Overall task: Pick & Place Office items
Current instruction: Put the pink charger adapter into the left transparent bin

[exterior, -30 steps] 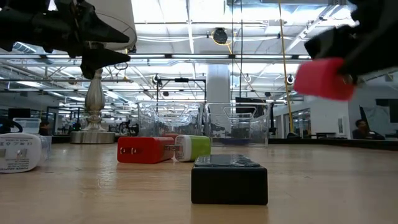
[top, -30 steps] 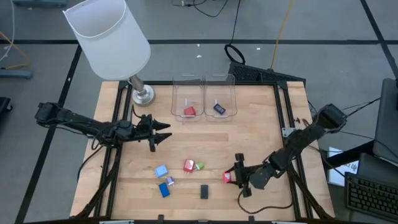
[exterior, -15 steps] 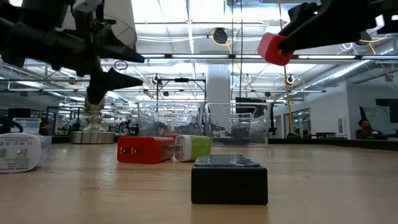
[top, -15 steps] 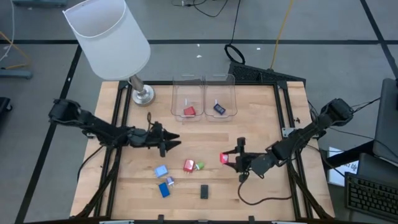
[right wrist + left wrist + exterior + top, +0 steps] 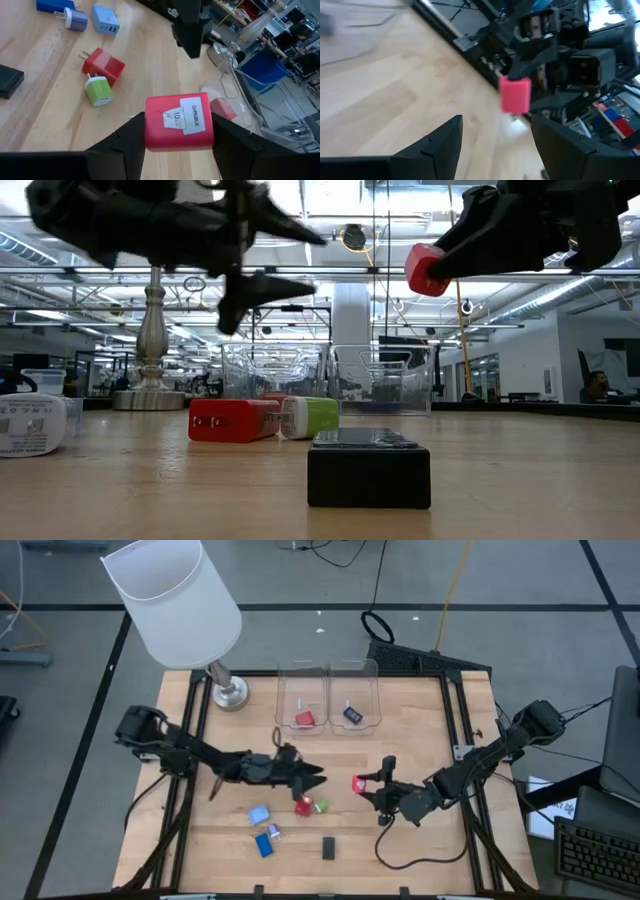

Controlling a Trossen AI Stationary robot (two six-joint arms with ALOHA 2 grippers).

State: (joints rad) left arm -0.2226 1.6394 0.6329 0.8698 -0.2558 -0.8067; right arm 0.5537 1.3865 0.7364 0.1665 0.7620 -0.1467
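Note:
My right gripper [image 5: 366, 786] is shut on a red charger block [image 5: 178, 122] and holds it above the table's middle right; in the low view the block [image 5: 425, 268] is high off the wood. My left gripper [image 5: 308, 778] hangs open just left of it, fingertips toward the block [image 5: 515, 95], nothing between them. A red charger [image 5: 303, 806], a green one [image 5: 320, 806], a light blue one [image 5: 259, 814], a dark blue one [image 5: 264, 844] and a black block [image 5: 328, 847] lie on the table. Two clear bins [image 5: 303, 690] [image 5: 353, 688] at the far side each hold one item. My right gripper pinches the red charger block by two opposite sides [image 5: 149, 125] between its two fingers [image 5: 127, 137]. The fingers come from the table's right, slanting slightly down. The block is lifted clear of the table, its white-labelled face toward my wrist camera.
A lamp with a big white shade [image 5: 175, 600] stands on its metal base [image 5: 229, 692] at the far left corner. The loose chargers lie in a cluster under and near my left gripper. Dark frame rails [image 5: 455, 710] run along the table's sides.
My left gripper has swept from the table's left side toward its middle, rolling as it went, and now points at the red block, still open. My right gripper has carried the red block up and toward the far edge, turning its wrist.

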